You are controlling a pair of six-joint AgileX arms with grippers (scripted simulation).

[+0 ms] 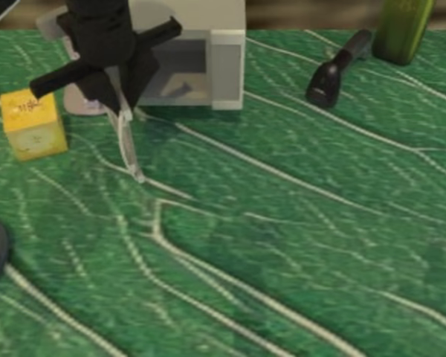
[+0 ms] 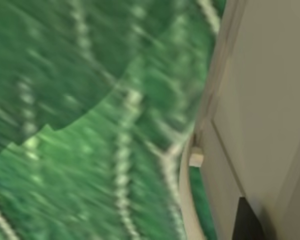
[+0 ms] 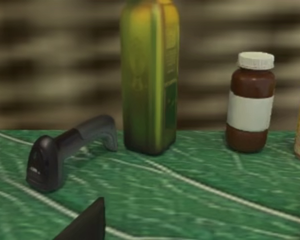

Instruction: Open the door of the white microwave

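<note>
The door (image 1: 128,141) already stands swung well out from the white microwave (image 1: 208,56), which sits at the back of the tabletop (image 1: 297,245), left of centre in the top view. Seen from above the door is edge-on, a thin pale panel running from its hinge at the oven's left front corner out toward the near side, so its long axis points roughly away from the open cavity. The left gripper (image 1: 108,89) hangs right over the hinge end of that panel, the dark arm covering the oven's left part. I cannot tell how its jaws stand; its own wrist camera shows only a pale panel close up and green cloth. Any further swing, I'd judge, means pushing the door leftward, toward the yellow cube (image 1: 33,125) just beside it. The right arm is parked off to the right, its wrist camera facing a black scanner (image 3: 65,150) and green bottle (image 3: 150,75).
</note>
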